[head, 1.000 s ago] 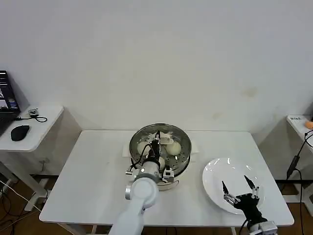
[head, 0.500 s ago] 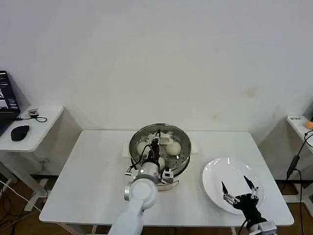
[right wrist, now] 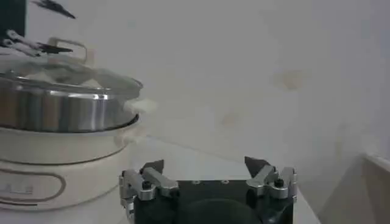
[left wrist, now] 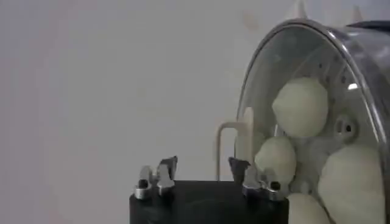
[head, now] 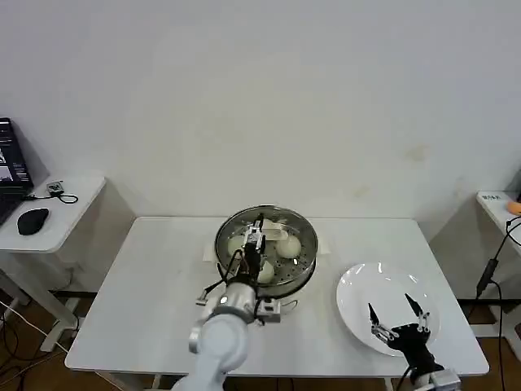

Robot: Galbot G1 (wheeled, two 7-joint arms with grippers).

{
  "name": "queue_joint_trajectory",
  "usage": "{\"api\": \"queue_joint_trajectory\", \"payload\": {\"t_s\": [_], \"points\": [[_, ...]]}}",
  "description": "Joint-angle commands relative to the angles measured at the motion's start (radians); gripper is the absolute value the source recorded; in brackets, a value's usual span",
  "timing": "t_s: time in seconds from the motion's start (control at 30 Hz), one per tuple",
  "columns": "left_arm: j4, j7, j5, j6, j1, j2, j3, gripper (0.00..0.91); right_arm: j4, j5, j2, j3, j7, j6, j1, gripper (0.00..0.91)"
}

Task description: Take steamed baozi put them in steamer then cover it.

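The steamer [head: 303,275], a shiny steel pot on a white base, stands mid-table with the clear glass cover [head: 277,221] resting on it. Through the glass I see the cream-white baozi [head: 289,243] on the perforated tray, and again in the left wrist view [left wrist: 300,106]. My left gripper [head: 254,241] hovers over the cover, open and holding nothing. In the left wrist view its fingertips [left wrist: 202,163] sit just short of the cover's pale bar handle [left wrist: 234,143]. My right gripper [head: 396,314] hangs open and idle above the white plate [head: 366,285].
The right wrist view shows the steamer [right wrist: 61,109] and the cover [right wrist: 76,82] from the side, beyond my open right gripper [right wrist: 205,163]. A side table with a mouse [head: 32,220] stands at the far left. Bare tabletop lies left of the steamer.
My left arm has drawn back a little toward the table's front left, and its gripper has pulled slightly away from the cover's handle. The right arm has barely moved.
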Motion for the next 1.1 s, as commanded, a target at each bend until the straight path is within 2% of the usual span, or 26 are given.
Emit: {"api": "queue_joint_trajectory", "payload": {"t_s": [0.03,0.13,0.23,0.33,0.43,0.53,0.67,0.77,1.1], "points": [[-0.328,-0.13,-0.243,-0.091,0.303,0.175,-0.126,0.907,-0.006,0.01,-0.004,-0.002,0.007,0.002,0.001,0.907],[-0.318,-0.284,-0.693,-0.096,0.379,0.247,-0.272,0.907,-0.005,0.048,-0.023,-0.02,0.022,0.007,-0.016,0.907],[-0.228,-0.426,-1.28,-0.116,0.388,0.257,-0.398,0.907,-0.004,0.078,-0.062,-0.042,0.041,0.022,-0.045,0.907],[-0.187,-0.531,-1.658,-0.162,0.412,0.267,-0.487,0.907,0.014,0.127,-0.12,-0.055,0.068,0.034,-0.086,0.907],[-0.18,-0.559,-1.713,-0.219,0.47,0.261,-0.533,0.907,0.034,0.17,-0.171,-0.058,0.099,0.036,-0.111,0.907],[-0.201,-0.58,-1.752,-0.193,0.53,0.239,-0.534,0.907,0.044,0.216,-0.212,-0.06,0.122,0.036,-0.134,0.907],[-0.212,-0.575,-1.719,-0.242,0.595,0.216,-0.539,0.907,0.039,0.253,-0.245,-0.063,0.148,0.034,-0.155,0.907],[-0.21,-0.559,-1.695,-0.281,0.649,0.218,-0.554,0.907,0.032,0.266,-0.252,-0.066,0.157,0.033,-0.164,0.907],[-0.183,-0.528,-1.656,-0.299,0.709,0.201,-0.599,0.907,0.026,0.277,-0.26,-0.115,0.154,0.029,-0.16,0.907]]}}
